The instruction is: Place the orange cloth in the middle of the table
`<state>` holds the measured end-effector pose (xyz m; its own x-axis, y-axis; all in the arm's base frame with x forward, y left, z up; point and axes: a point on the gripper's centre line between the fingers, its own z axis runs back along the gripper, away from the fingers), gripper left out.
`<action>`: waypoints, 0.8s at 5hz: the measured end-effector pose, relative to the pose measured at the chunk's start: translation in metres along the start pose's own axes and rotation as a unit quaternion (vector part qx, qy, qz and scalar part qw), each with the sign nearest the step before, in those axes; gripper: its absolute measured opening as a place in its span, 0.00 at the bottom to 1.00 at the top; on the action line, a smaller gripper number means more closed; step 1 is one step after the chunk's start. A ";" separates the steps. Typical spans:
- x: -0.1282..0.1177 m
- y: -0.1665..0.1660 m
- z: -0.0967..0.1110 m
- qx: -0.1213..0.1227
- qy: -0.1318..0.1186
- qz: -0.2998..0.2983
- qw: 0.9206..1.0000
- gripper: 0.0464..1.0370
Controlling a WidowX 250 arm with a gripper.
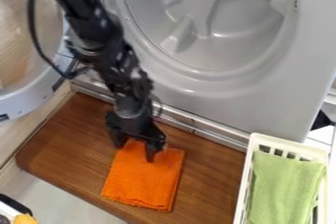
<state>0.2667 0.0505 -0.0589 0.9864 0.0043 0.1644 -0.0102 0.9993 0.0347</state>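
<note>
The black robot arm (98,27) has a straight upper section, bulky angular joints with pale grey patches, a loose black cable (31,16), and a black gripper (135,151) with two blunt, blocky fingers.

The counter (64,142) is brown wood with streaky grain and a rounded left corner. Directly on it lies the orange cloth (143,182), roughly rectangular, its near end spread flat close to the counter's near edge, its far end slightly rumpled, short of the far edge.
</note>
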 end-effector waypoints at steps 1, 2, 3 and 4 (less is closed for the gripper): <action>0.003 -0.003 0.002 -0.023 -0.004 -0.007 1.000 0.96; 0.019 -0.011 0.041 -0.066 -0.046 -0.002 0.997 0.96; 0.014 -0.017 0.076 -0.072 -0.006 0.027 0.997 0.96; 0.007 -0.025 0.079 -0.055 0.042 0.015 0.997 0.96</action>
